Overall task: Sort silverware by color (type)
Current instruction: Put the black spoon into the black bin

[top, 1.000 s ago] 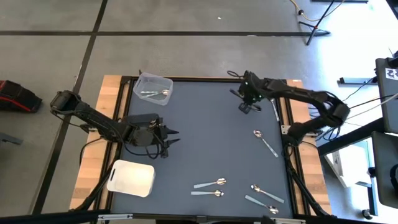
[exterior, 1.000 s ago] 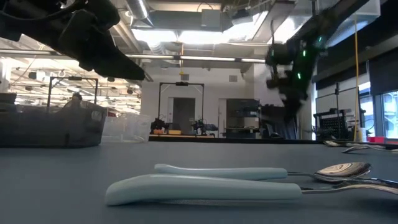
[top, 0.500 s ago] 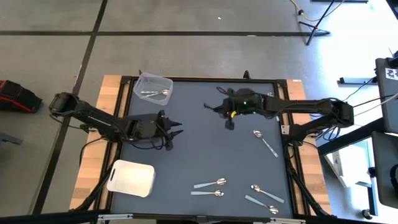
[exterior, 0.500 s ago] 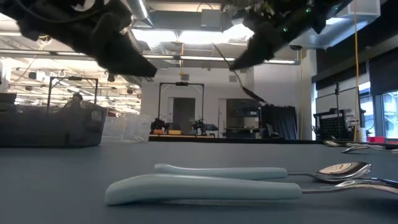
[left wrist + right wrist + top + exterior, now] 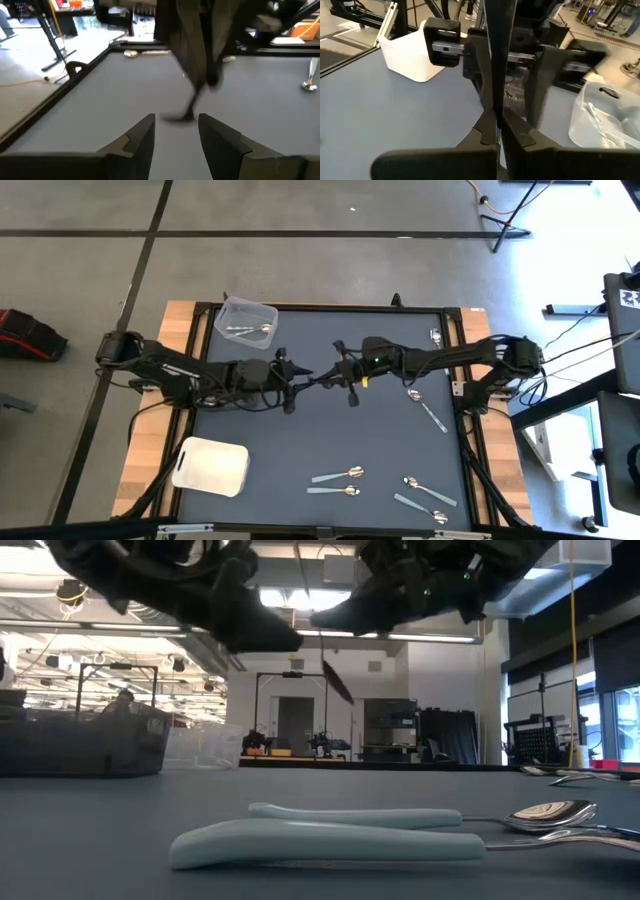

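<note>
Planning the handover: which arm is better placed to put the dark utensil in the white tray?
Left. The right gripper holds the dark utensil over mid-table, and the open left gripper faces it closely. The white tray lies on the left arm's side, far from the right arm.

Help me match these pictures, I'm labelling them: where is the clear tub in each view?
High view: tub at the table's upper-left corner.
Low view: tub at far left, on the table.
Left wrist view: not in it.
Right wrist view: tub behind the left gripper.
Shared landmark: the left gripper, open, facing the right gripper mid-table.
</note>
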`<action>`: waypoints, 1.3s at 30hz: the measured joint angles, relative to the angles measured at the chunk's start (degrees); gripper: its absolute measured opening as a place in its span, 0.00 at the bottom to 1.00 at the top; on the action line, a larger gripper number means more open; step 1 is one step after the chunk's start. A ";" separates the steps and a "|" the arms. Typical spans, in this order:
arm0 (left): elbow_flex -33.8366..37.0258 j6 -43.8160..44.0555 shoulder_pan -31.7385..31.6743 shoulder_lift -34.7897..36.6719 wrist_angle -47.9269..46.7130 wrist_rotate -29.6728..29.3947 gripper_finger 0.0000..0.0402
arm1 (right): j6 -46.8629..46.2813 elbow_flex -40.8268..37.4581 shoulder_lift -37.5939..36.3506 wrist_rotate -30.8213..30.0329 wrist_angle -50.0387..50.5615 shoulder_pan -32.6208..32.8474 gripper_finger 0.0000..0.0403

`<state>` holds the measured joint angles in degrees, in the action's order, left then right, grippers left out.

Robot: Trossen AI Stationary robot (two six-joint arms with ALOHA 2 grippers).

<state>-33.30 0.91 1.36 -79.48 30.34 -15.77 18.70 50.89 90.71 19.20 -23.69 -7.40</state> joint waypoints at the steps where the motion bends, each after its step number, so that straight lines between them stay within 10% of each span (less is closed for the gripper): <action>1: -0.66 -0.33 -0.01 -0.56 -0.09 0.25 0.37 | -0.03 0.00 0.58 0.10 -0.94 0.00 0.00; 20: -2.56 -3.31 1.37 -4.35 4.58 0.36 0.36 | -0.22 0.00 1.86 -0.61 -5.46 2.56 0.00; 31: -2.55 -4.85 1.66 -4.35 5.44 3.06 0.04 | -2.33 0.02 1.86 -0.67 -6.17 2.51 0.00; 39: -2.51 -4.46 2.39 -3.82 4.46 3.19 0.04 | -4.49 0.08 -1.73 -2.65 -0.15 2.53 0.09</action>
<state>-35.81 -3.55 3.75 -83.30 34.79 -12.58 14.21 50.97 88.98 16.55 -23.85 -4.87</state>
